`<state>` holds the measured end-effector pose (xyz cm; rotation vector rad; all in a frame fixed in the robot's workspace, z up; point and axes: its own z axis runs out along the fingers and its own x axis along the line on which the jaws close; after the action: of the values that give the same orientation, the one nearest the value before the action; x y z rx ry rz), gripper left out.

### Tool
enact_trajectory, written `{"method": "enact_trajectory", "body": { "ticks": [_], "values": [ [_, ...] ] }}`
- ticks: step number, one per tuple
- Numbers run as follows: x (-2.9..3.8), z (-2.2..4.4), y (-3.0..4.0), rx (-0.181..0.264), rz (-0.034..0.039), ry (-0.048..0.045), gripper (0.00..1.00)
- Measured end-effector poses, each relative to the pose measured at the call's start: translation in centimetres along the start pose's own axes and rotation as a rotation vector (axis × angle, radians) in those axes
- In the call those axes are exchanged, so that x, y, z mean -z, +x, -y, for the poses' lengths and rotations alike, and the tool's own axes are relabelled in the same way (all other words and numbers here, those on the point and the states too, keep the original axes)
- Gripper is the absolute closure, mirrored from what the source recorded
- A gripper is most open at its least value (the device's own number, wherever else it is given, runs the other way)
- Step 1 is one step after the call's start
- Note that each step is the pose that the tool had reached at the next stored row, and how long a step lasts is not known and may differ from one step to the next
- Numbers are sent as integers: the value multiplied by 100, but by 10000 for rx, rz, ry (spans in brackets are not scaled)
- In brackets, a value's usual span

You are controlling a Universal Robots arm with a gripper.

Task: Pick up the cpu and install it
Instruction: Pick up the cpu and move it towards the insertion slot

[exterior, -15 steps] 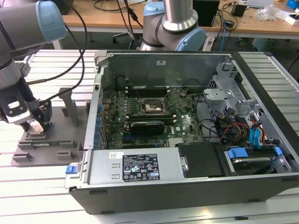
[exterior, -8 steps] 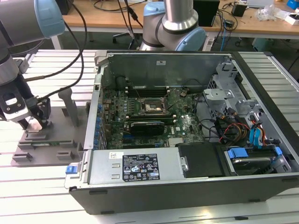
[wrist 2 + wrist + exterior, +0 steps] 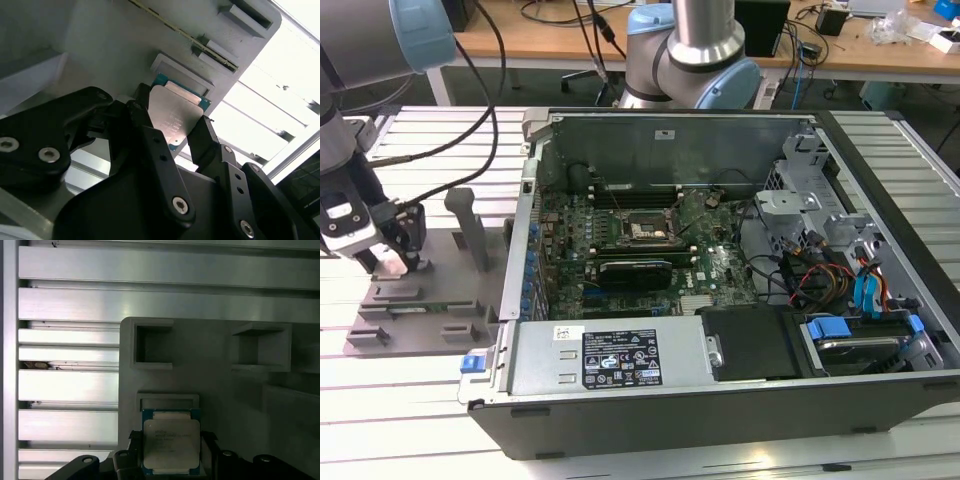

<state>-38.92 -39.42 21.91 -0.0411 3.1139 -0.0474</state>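
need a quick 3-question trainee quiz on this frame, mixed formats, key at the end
1. True or false: the gripper hangs over the open grey metal computer case.
2. Multiple choice: in both wrist views, what is the gripper closed on? A) the small silvery-grey square cpu; B) a blue cable; C) a black fan.
3. Fill in: in the exterior view, the flat grey plastic tray lies on the case's ____ side.
Key: 1 false, the gripper is at the tray. 2 A. 3 left, meaning the exterior view's left.
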Motion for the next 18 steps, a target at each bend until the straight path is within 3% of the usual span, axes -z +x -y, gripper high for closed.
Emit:
{"method": "enact_trajectory", "body": {
  "ticks": [7,18],
  "values": [
    [90,3,-3,1,0,0,45],
    [293,7,-8,0,0,0,45]
  ]
}}
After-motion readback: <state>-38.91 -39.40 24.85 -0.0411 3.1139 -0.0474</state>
